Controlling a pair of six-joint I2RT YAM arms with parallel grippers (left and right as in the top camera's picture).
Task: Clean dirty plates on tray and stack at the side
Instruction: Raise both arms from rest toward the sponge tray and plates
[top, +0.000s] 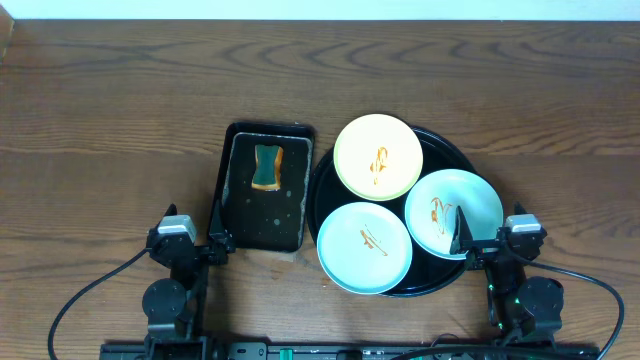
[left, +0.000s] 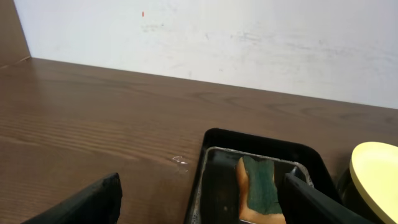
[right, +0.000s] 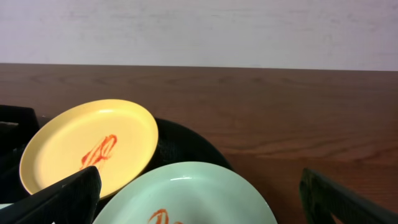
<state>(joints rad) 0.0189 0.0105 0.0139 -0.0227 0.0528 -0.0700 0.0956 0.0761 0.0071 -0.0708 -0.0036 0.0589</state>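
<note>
Currently both the left gripper (left: 202, 190) and right gripper (right: 200, 183) stand spread apart and empty, so a careless grab could tip the mint plate (top: 365, 247) overhanging the rim of the tray (top: 443, 152) at its 7 o'clock, smearing sauce (top: 370, 240) onto the table (top: 120, 120).

Stretched wide as a dark brown, wood-grained surface (top: 110, 110), with the grain running from left to right across the whole of it. Carried directly a rectangular black pan (top: 270, 128) left of the middle, long sides running away from the robot, and a large round glossy black tray (top: 440, 150) right of the middle, the two set just beside each other, with contact impossible to judge. Bore also a small pale mark (left: 180, 162) just beside the pan's far left corner.
</note>
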